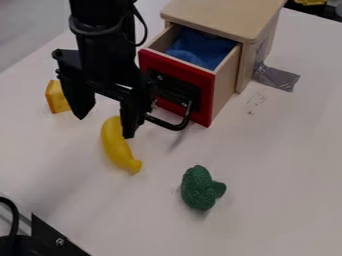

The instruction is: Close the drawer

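The fingers (pixel 79 97) of the black gripper (pixel 105 126) are spread wide, holding nothing, near a black handle (pixel 178 126). The red-fronted drawer (pixel 204 102) sits open in a wooden cabinet (pixel 227 17) by the white table's (pixel 280 190) far edge, blue cloth (pixel 197 47) inside. A yellow banana (pixel 116 145) and green broccoli (pixel 198 188) lie farther from that edge.

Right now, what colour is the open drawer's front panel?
Red; the camera view shows the panel best.
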